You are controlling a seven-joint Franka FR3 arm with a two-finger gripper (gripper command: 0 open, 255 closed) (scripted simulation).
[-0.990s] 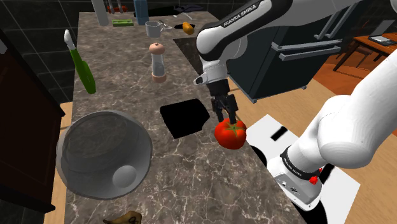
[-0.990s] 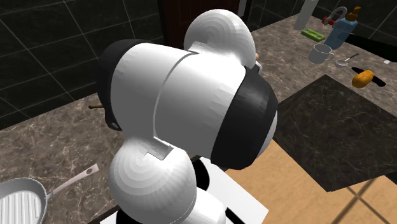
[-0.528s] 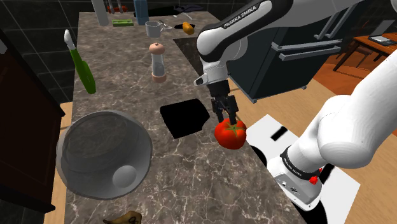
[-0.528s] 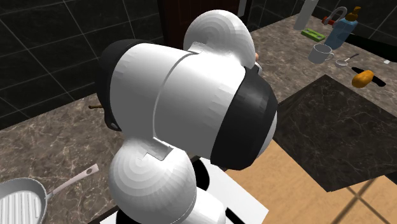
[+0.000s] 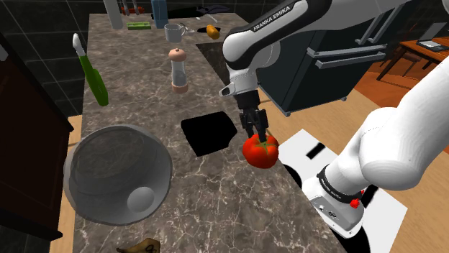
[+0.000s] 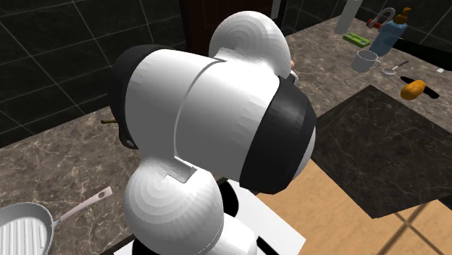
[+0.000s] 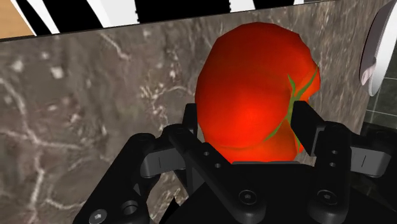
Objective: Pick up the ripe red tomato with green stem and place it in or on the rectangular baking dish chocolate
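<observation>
The marbled counter (image 5: 216,194) carries the dark baking dish (image 5: 209,134). Just beside the dish, near the counter's edge, is the red tomato (image 5: 260,152). The gripper (image 7: 248,119) clasps its flanks (green stem streak by one finger). The tomato is probably light, smooth and easily bruised, so a gentle squeeze across its widest part suits.

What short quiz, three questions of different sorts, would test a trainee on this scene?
1. True or false: the gripper clasps the tomato.
2. In the shoulder view, the dish lies: A) left of the tomato B) right of it C) under it.
3. Fill in: the dish is drawn ___ in colour.
Key: 1 true; 2 A; 3 black.
</observation>
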